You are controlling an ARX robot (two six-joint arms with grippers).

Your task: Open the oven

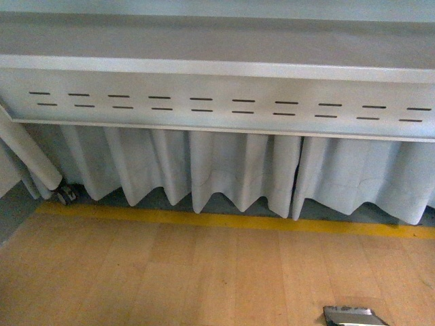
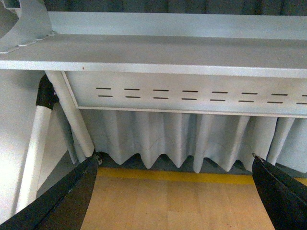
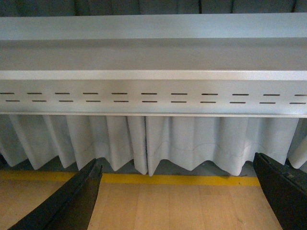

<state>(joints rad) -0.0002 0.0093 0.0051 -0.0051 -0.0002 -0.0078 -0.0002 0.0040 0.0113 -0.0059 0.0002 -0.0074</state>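
Observation:
The oven is out of view in all three views. My left gripper (image 2: 175, 199) is open and empty. Its two dark fingers (image 2: 72, 201) stand wide apart over the bare wooden floor (image 2: 172, 211). My right gripper (image 3: 177, 201) is also open and empty, with its dark fingers (image 3: 72, 203) wide apart over the wooden floor (image 3: 177, 211). Neither arm shows in the front view.
A yellow strip (image 1: 231, 219) marks the wooden floor's far edge. Behind it hang white pleated curtains (image 1: 238, 170) under a grey slotted metal beam (image 1: 217, 102). A white leg with a castor (image 1: 64, 193) stands at far left. A small shiny grey thing (image 1: 352, 316) is at the front right, over the floor.

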